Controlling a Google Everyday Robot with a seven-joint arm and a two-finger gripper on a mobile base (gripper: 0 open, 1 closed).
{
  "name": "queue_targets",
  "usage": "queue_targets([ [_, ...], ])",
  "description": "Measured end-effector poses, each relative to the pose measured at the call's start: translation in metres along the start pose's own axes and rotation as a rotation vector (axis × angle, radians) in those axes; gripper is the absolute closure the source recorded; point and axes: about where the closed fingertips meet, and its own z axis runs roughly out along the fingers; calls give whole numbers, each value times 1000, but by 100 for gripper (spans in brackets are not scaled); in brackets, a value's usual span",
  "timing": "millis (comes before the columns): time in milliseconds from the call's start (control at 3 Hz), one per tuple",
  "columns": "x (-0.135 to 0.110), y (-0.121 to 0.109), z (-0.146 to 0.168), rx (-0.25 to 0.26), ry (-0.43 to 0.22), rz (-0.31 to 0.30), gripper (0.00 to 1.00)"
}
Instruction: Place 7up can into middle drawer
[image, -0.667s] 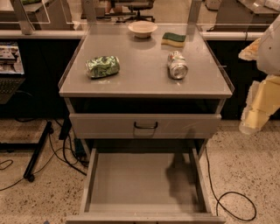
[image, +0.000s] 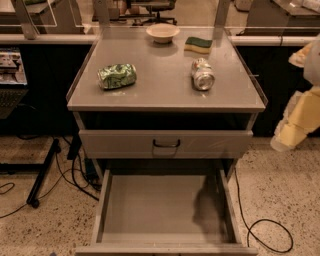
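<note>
The 7up can (image: 202, 74), silvery-white with red and green marks, lies on its side on the right part of the grey cabinet top (image: 165, 95), its shiny end facing me. The middle drawer (image: 150, 207) is pulled out wide below, and its flat floor is bare. My gripper (image: 292, 127) is a pale yellowish shape at the right edge of the view. It is off the cabinet's right side, higher than the top and well apart from the can.
A crushed bright-green can (image: 116, 76) lies on the left of the top. A beige bowl (image: 162, 32) and a green-yellow sponge (image: 198, 44) sit at the back. The upper drawer front with a black handle (image: 166, 144) is shut. Cables (image: 265, 235) run over the floor.
</note>
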Motion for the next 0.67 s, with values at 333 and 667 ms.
queue_targets([
  [333, 24, -2, -7, 138, -24, 228, 0],
  [667, 56, -2, -13, 279, -54, 455, 0],
])
